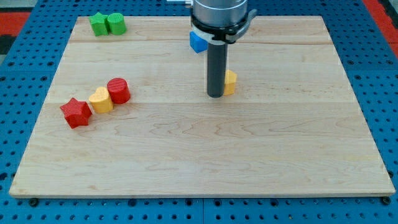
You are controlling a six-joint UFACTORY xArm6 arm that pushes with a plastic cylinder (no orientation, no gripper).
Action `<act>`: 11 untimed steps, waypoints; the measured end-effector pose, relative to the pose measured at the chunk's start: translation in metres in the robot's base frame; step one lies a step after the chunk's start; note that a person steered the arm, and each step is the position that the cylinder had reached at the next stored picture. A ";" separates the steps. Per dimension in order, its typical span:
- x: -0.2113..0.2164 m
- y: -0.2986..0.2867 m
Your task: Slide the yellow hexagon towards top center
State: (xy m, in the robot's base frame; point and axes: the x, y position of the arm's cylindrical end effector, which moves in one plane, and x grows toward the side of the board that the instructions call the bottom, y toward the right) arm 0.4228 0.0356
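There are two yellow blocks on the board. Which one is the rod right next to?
The yellow hexagon near the board's middle, partly hidden behind my tip on its right. The other, a yellow heart, sits far to the view's left between two red blocks.

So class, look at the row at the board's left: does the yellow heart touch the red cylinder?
Touching. The camera view shows the yellow heart pressed against the red cylinder, with no wood visible between them.
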 end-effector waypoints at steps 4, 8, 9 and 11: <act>0.015 0.024; -0.091 -0.002; -0.082 0.021; -0.108 0.045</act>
